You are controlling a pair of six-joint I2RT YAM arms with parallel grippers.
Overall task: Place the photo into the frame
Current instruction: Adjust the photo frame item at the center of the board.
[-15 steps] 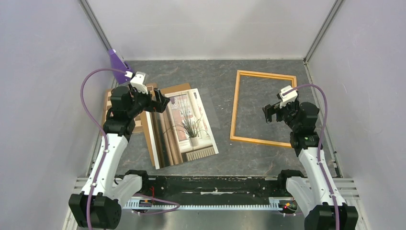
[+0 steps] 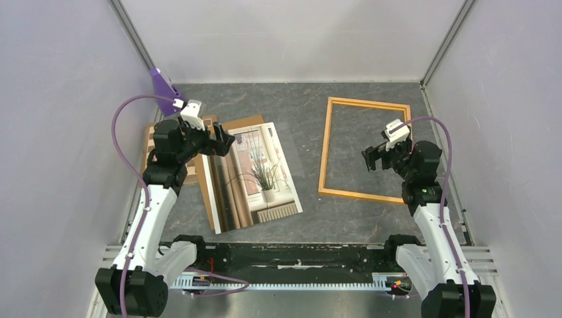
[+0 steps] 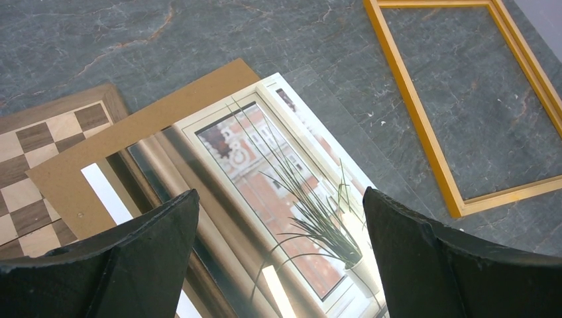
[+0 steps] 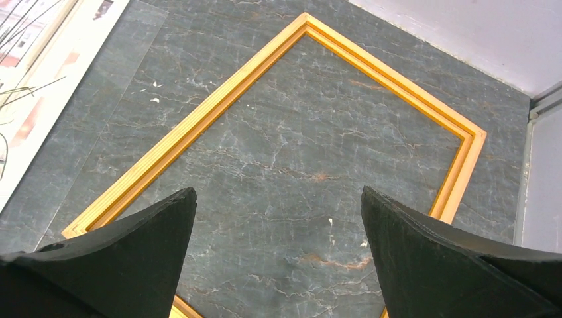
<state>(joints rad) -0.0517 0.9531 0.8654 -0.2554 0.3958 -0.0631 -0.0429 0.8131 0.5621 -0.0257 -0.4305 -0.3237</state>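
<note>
The photo (image 2: 255,175), a glossy print of a spiky potted plant by a window, lies flat left of centre on a brown backing board (image 2: 246,123); it fills the middle of the left wrist view (image 3: 278,192). The frame (image 2: 325,149), an empty light-orange rail rectangle, lies flat at the right, slate showing through it; it also shows in the right wrist view (image 4: 199,119) and at the top right of the left wrist view (image 3: 411,112). My left gripper (image 2: 224,142) is open and empty above the photo's upper left. My right gripper (image 2: 372,158) is open and empty above the frame's inside.
A brown-and-white chessboard (image 2: 151,142) lies under the backing board at the left, also in the left wrist view (image 3: 33,159). A purple part (image 2: 161,86) stands in the far left corner. Grey walls enclose the slate table (image 2: 291,106) on three sides.
The right gripper has shifted slightly to the left over the frame. The left arm, photo and frame have not visibly moved.
</note>
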